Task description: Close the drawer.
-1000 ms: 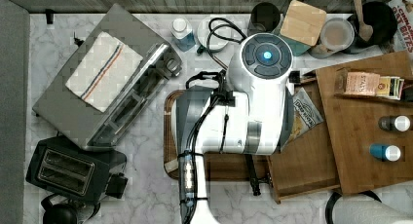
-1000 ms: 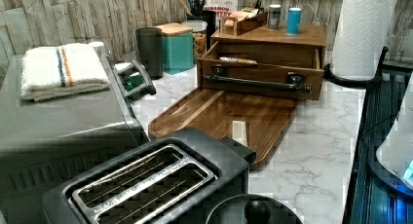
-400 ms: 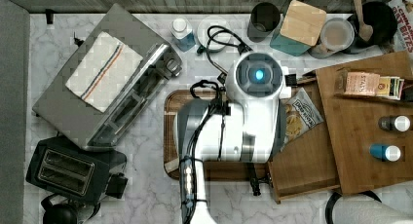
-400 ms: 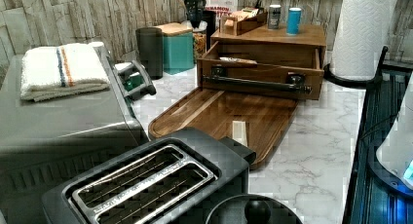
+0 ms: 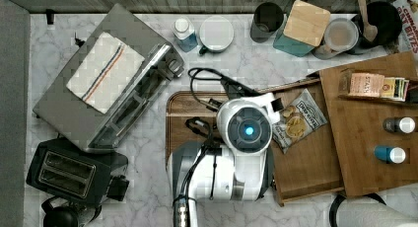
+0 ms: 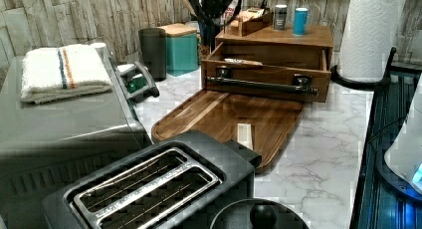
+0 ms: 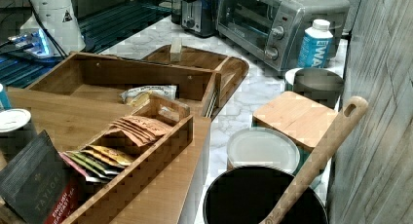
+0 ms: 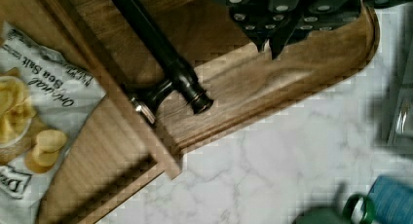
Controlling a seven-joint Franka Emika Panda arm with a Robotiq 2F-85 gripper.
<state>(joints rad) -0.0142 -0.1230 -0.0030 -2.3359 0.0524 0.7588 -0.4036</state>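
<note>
The drawer (image 5: 308,153) stands pulled out of the cabinet (image 5: 374,133), its front edge over the serving tray (image 6: 234,122) on the marble counter (image 6: 318,154). A bag of chips (image 5: 298,119) lies inside it. Its black bar handle (image 8: 156,44) runs across the front. In the wrist view the gripper (image 8: 270,41) hangs above the tray, just beside the handle and apart from it. Its dark fingertips (image 8: 278,44) sit close together, almost meeting, and hold nothing. In the top view the arm (image 5: 231,153) covers the drawer's front, at the top view's left of the cabinet.
</note>
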